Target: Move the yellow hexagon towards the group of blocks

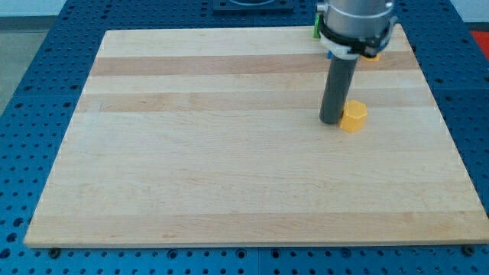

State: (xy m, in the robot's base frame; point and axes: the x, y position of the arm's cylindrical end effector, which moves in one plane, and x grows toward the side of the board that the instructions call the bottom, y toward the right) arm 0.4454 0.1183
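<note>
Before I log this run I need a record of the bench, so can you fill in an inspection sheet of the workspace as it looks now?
Surface: pale wooden board lying on a blue perforated table.
Job's things: yellow hexagon in the view's upper right part of the board; the group of blocks is mostly hidden behind the arm, only a green edge, a bit of blue and an orange edge show.
Clutter: nothing seen.
Claw: none fitted; my tip sits right against the hexagon's left side.
Cables: nothing seen.
Surroundings: pale strip beyond the table at the view's top.
</note>
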